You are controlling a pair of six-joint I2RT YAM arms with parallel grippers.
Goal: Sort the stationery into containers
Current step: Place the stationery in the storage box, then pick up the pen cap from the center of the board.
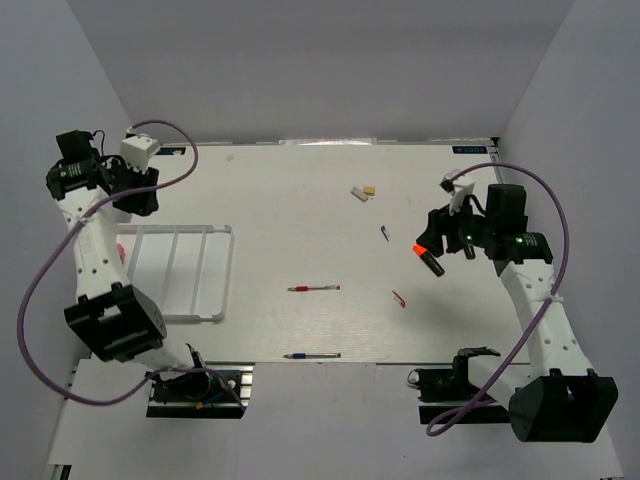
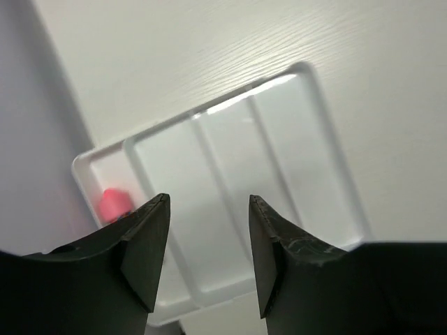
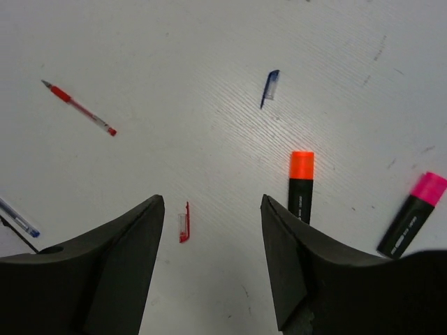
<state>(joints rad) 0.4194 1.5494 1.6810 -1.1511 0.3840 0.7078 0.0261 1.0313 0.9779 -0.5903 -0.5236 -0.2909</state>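
The white divided tray lies at the left; a pink-capped item lies in its left end, also in the left wrist view. My left gripper hovers open and empty above the tray. My right gripper hovers open and empty over the table at the right. Under it lie an orange-capped highlighter, a pink-capped highlighter, a red pen cap and a blue pen cap. A red pen lies mid-table and a blue pen at the middle of the near edge.
A white eraser and a tan eraser lie at the far middle. White walls close in the table on the left, right and back. The arm bases stand at the near edge.
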